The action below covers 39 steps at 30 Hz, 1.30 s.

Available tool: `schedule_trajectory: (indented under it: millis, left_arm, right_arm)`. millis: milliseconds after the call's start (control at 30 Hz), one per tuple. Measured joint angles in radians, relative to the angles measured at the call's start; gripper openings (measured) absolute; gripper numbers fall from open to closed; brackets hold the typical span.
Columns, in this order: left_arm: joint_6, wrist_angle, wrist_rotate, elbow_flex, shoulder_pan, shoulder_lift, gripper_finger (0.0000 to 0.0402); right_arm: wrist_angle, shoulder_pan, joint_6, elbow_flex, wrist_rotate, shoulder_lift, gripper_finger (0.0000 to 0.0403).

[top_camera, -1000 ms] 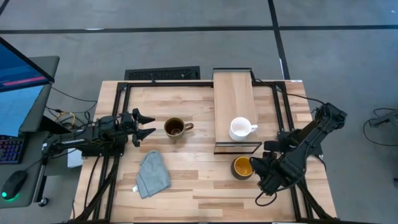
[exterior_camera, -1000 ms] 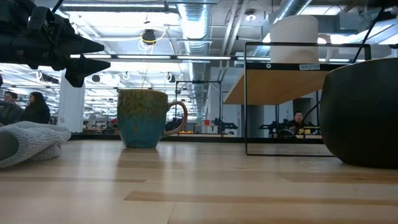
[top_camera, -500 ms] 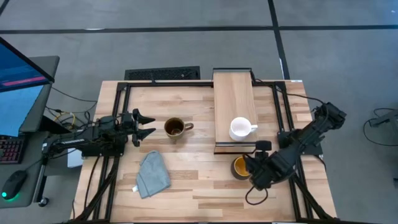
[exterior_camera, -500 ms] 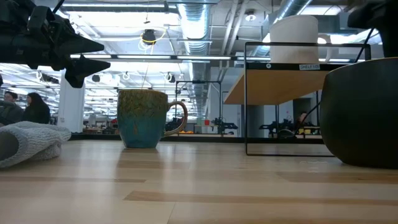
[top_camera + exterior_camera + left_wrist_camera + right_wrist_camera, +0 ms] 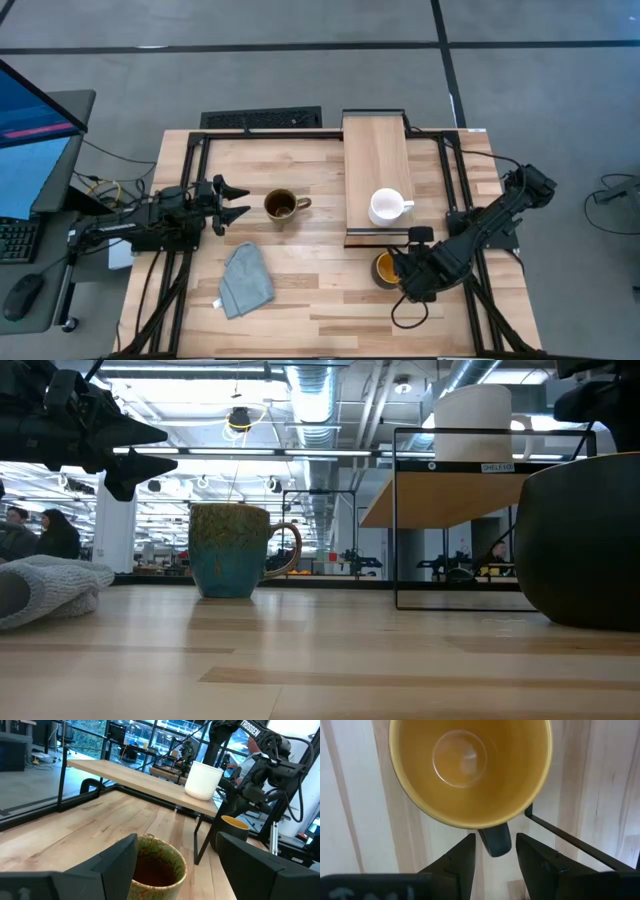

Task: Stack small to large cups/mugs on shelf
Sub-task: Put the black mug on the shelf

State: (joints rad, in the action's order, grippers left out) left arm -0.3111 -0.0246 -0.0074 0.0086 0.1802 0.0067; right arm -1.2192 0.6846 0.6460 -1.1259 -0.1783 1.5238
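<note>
A dark mug with a yellow inside stands on the tabletop just in front of the shelf. My right gripper points down over the mug, open. Its fingers stand on either side of the mug's handle with a thin gap on each side. A small white mug stands on the shelf's near end. An olive-brown mug stands upright on the table. My left gripper waits level and open just left of it, clear of the mug.
A crumpled grey cloth lies at the near left of the table. The shelf's dark frame legs stand close beside the dark mug. A keyboard sits beyond the far edge. People show in the room behind.
My right gripper has gone toward the table's left and down, and has rolled a little. It has come from beside the dark mug to over its handle. The mugs have not moved.
</note>
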Motion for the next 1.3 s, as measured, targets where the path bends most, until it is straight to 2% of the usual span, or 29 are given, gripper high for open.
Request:
schedule_trajectory:
  millis: [467, 667, 1300]
  left_arm:
    - [0.000, 0.000, 0.000, 0.000, 0.000, 0.000, 0.0261]
    - [0.000, 0.000, 0.000, 0.000, 0.000, 0.000, 0.0261]
    - [0.001, 0.000, 0.000, 0.000, 0.000, 0.000, 0.0261]
  right_arm:
    - [0.006, 0.000, -0.001, 0.002, -0.002, 0.003, 0.0162]
    - [0.010, -0.018, 0.000, 0.045, -0.002, 0.003, 0.0162]
    - [0.095, -0.042, -0.045, 0.056, -0.016, 0.000, 0.0162]
